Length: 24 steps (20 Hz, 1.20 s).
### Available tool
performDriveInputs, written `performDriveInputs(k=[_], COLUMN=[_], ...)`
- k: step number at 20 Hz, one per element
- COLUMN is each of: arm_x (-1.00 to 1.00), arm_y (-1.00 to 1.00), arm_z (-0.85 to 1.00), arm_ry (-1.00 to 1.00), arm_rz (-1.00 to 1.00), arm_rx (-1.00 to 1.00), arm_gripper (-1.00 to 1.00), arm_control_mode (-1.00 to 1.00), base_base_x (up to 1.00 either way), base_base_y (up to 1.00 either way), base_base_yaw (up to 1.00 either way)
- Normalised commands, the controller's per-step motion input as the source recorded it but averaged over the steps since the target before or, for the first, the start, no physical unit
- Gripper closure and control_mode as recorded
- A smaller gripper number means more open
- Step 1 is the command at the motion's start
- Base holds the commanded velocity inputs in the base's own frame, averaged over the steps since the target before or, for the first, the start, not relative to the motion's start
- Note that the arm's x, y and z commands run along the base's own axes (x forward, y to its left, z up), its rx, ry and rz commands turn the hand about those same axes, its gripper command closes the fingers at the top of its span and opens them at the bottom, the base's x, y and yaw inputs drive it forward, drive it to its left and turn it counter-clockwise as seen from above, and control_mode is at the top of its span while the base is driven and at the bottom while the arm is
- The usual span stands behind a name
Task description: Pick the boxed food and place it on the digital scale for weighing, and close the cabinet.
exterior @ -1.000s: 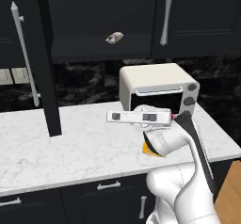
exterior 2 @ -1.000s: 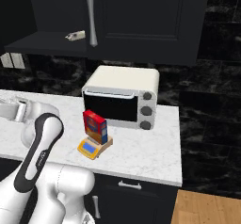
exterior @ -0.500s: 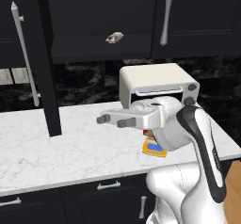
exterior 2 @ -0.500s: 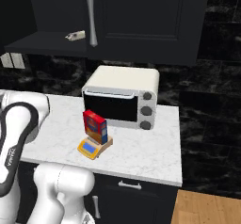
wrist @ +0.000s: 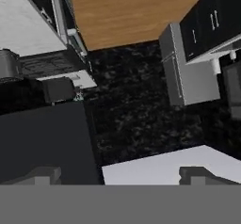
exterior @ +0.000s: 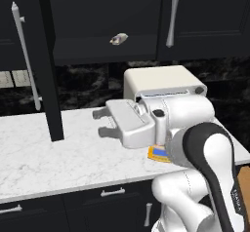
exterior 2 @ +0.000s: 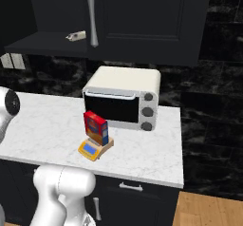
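While the arm has swung leftward over the last second, away from the white toaster oven (exterior: 163, 82), your gripper (exterior: 101, 122) now hovers above the counter (exterior: 34, 148) to the oven's left, fingers parted and holding nothing. Farthest left of the oven, the cabinet (exterior: 49, 65) has one tall door standing edge-on toward you, its silver bar handle (exterior: 24, 55) running vertically; a small grey-white packet (exterior: 118, 38) sits on the exposed shelf. Directly in front of the oven, the boxed food (exterior 2: 95, 128) stands upright on the digital scale (exterior 2: 95, 147), unmoved from a second ago, so placement appears complete and closing the door is judged the remaining step. Note the box's appearance: thin, red-faced with a yellow-orange picture and a blue side, resting on the scale's orange-yellow body with its blue display facing forward.
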Motion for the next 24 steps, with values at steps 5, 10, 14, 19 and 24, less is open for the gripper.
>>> performDriveInputs(k=[5,10,14,19,24], arm_x=[-0.06,0.00,-0.02,-0.09,-0.03], arm_y=[0.77,0.66,0.56,0.62,0.59], arm_z=[-0.85,-0.66,-0.74,-0.80,-0.73], arm_ry=[-0.50,-0.47,-0.45,-0.44,-0.45], arm_rz=[-0.57,-0.58,-0.62,-0.61,-0.61], arm_rx=[0.13,0.30,0.33,0.33,0.35], arm_gripper=[-1.00,-1.00,-1.00,-1.00,-1.00], arm_control_mode=[-1.00,-1.00,-1.00,-1.00,-1.00], base_base_x=[0.00,0.00,0.00,0.00,0.00], base_base_y=[0.00,0.00,0.00,0.00,0.00], base_base_yaw=[0.00,0.00,0.00,0.00,0.00])
